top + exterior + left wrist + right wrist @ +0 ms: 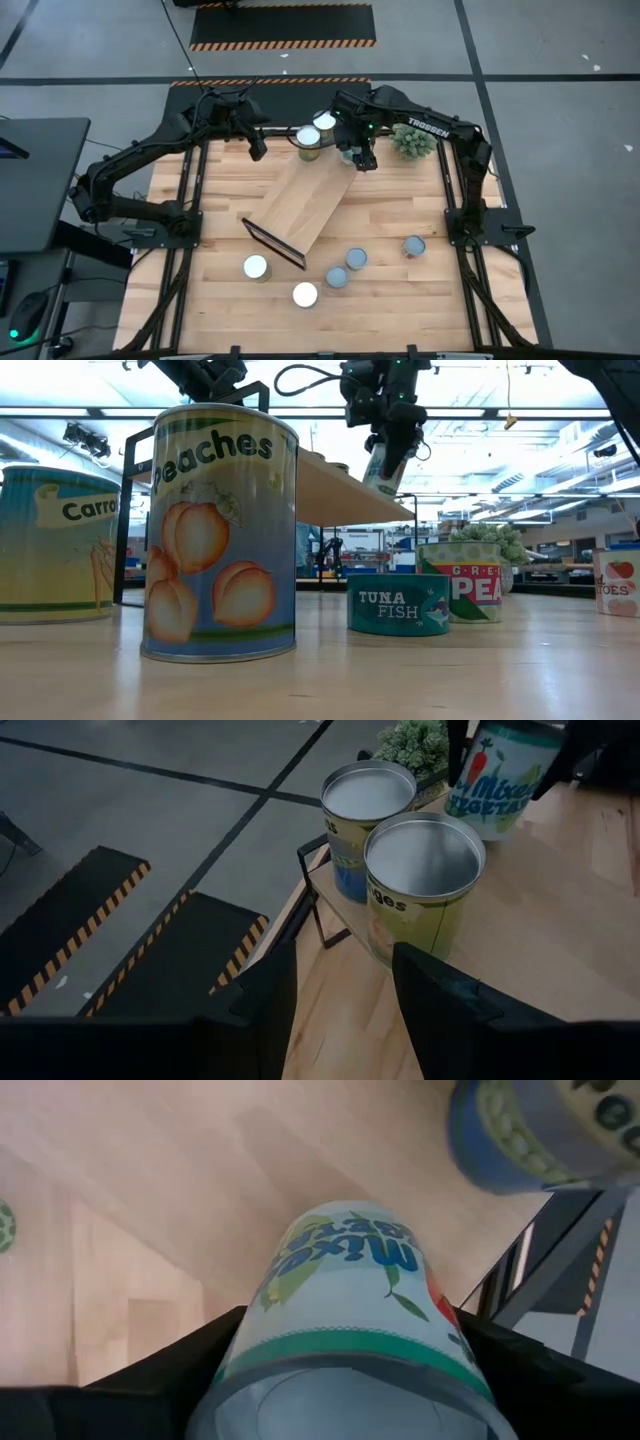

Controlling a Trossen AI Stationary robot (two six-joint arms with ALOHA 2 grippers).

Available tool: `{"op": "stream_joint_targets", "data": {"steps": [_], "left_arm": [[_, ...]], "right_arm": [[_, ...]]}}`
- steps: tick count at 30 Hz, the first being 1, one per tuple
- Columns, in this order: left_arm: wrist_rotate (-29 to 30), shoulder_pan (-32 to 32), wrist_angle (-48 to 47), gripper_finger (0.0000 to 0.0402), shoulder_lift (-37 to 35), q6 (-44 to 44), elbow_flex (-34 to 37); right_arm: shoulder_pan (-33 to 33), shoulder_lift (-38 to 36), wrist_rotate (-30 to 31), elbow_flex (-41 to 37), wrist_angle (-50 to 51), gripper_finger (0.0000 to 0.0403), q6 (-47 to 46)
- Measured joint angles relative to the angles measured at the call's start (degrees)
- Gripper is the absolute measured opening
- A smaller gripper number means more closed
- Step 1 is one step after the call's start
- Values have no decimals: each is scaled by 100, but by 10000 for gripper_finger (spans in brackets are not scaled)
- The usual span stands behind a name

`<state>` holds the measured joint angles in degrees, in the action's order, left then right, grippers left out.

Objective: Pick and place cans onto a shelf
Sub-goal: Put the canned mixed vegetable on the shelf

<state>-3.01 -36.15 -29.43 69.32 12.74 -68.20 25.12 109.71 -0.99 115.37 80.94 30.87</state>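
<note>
The shelf (305,205) is a light-wood board with black frame ends, lying slantwise across the table. Two cans (308,137) (325,122) stand at its far end, also seen in the left wrist view (425,860) (368,795). My right gripper (360,155) is opening around a mixed-vegetables can (340,1280) just over the board beside them. My left gripper (340,990) hovers open left of the two cans, nothing between its fingers. Several more cans (337,277) stand on the near tabletop. My right gripper is releasing the mixed-vegetables can between its two fingers (200,1345), on opposite sides of the wall (260,1295) near the lid. The fingers come steeply from above. The can is slightly tilted (385,468); whether its bottom rests on the shelf board, I cannot tell.
A small green plant (413,140) stands right of my right gripper. Loose cans stand near the front: peaches (220,535), carrots (55,545), tuna (398,603), peas (460,582) and one more at the right (413,245). The shelf's near frame end (272,243) points at them.
</note>
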Motion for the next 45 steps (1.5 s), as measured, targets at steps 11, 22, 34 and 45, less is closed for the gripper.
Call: {"op": "stream_joint_targets", "data": {"steps": [11,22,34,45], "left_arm": [[1,0,4,173,0,206,0],[0,-2,-2,173,0,143,0],[0,-1,-8,173,-1,143,2],[-96,1,-272,173,-2,148,2]], "right_arm": [[47,59,-9,-3,-209,353,-2],[14,136,59,-2,-497,382,-616],[54,118,196,846,-435,399,-1587],[41,-249,320,1582,591,376,-2322]]}}
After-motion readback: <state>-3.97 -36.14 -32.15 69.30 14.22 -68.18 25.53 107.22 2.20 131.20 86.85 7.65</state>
